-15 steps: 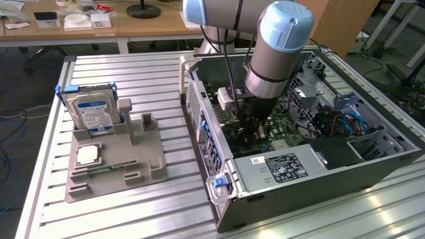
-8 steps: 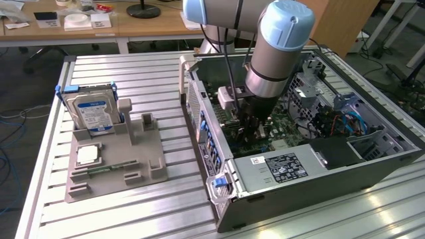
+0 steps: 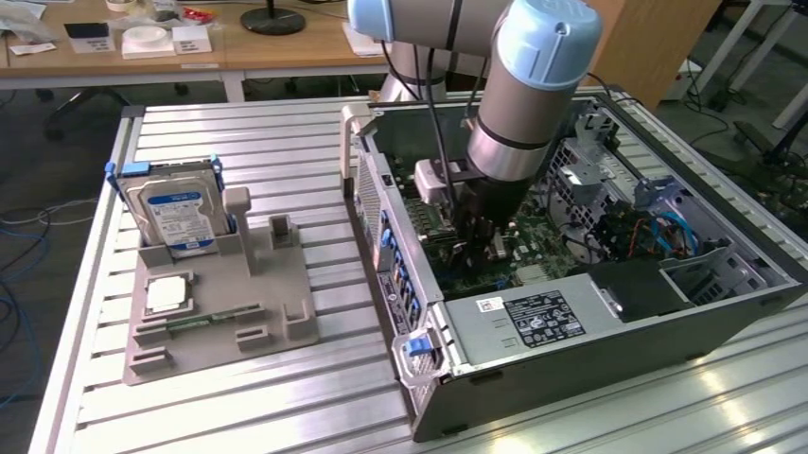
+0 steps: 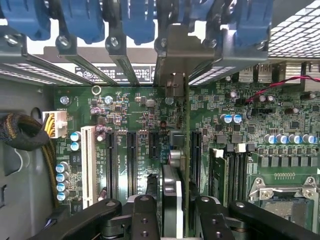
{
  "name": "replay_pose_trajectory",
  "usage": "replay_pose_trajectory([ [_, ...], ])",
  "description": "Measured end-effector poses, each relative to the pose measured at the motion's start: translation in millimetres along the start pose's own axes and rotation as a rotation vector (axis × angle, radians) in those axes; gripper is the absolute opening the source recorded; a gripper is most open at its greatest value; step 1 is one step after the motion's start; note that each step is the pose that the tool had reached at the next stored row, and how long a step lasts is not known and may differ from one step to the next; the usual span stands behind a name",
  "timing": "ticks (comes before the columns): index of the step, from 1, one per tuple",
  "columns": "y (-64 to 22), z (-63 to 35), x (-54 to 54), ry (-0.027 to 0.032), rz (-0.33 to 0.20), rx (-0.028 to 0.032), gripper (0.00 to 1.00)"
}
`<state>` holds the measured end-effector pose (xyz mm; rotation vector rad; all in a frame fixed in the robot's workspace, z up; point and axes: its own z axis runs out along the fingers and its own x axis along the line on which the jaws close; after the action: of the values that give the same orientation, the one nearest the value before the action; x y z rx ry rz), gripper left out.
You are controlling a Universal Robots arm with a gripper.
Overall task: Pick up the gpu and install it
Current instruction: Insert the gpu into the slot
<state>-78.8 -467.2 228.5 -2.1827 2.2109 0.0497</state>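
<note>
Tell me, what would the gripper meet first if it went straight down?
Probably the motherboard: the gripper holds the gpu edge-on above the slots, so the card's lower edge would touch first; depth is unclear.

The hand (image 4: 172, 212) holds the gpu (image 4: 172, 150) on its edge over the green board (image 4: 150, 115), between black slots (image 4: 131, 157).
</note>
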Motion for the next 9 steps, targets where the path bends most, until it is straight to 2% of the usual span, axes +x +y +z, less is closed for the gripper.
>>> replay_pose_trajectory([
  [9,0.0,-2.8,-0.1,-0.0001,0.000,0.0000,0.34],
])
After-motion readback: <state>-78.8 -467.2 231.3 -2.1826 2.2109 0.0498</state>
